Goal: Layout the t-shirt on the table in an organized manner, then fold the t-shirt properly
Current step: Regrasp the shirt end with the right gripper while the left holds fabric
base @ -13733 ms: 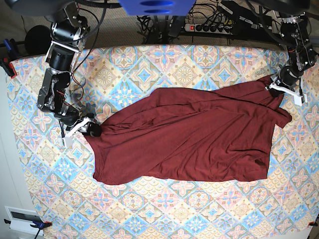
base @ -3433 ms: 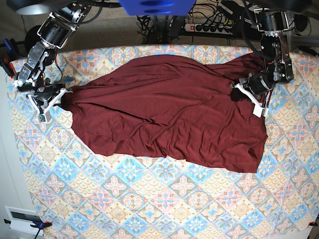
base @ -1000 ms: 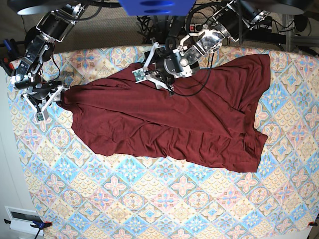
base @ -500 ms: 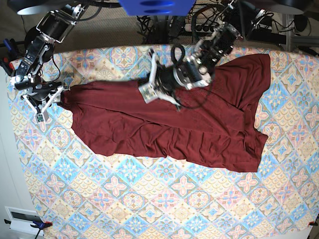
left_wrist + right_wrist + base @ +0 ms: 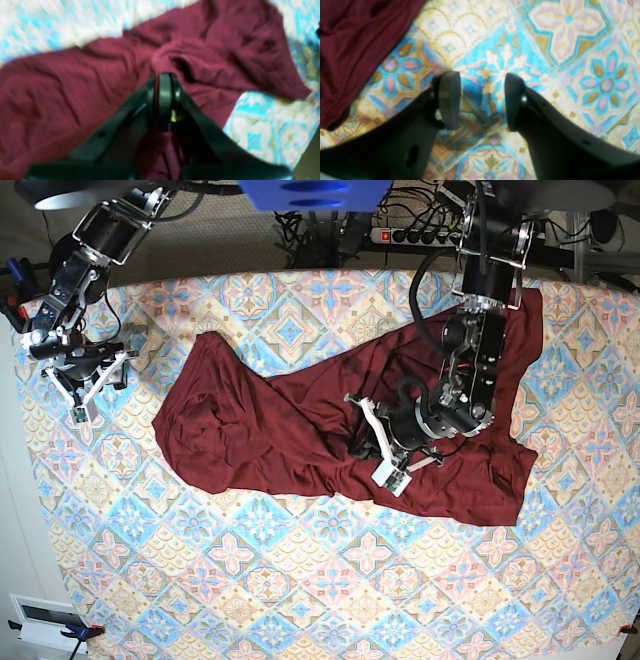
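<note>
In the left wrist view, the left gripper [image 5: 162, 82] has its jaws pressed together on a bunched ridge of the t-shirt [image 5: 75, 82], which spreads from 9 o'clock across to 2 o'clock over the table [image 5: 262, 130]; the patterned cloth shows at 11 o'clock and 4 o'clock. In the right wrist view, the right gripper [image 5: 482, 97] stands part open with nothing between its fingers, over bare patterned table [image 5: 570, 50], while the t-shirt [image 5: 352, 42] lies apart from it at 10 o'clock. In the base view, the t-shirt [image 5: 270, 440] lies crumpled across the middle of the table [image 5: 300, 580], the left gripper [image 5: 385, 455] pinching it near the centre, and the right gripper [image 5: 85, 390] sits at 9 o'clock, just beside the cloth's left edge.
</note>
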`<move>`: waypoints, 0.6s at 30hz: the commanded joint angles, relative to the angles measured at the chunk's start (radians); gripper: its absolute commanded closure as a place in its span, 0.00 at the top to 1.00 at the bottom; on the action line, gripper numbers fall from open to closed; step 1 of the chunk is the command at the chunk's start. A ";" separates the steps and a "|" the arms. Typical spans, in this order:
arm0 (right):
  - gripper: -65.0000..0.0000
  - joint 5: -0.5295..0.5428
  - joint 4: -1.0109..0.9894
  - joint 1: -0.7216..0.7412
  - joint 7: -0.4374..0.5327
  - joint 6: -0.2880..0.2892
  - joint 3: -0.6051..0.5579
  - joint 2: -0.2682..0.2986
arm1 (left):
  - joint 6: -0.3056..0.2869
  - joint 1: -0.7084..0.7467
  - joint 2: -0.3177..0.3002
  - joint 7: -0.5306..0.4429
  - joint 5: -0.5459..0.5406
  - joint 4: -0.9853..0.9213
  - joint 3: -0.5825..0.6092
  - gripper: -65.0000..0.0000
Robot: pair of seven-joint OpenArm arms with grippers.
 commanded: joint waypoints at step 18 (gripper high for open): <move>0.42 0.134 0.177 -0.130 0.027 0.002 -0.322 0.038 | 0.002 -0.032 0.010 -0.029 -0.016 -0.086 -0.005 0.30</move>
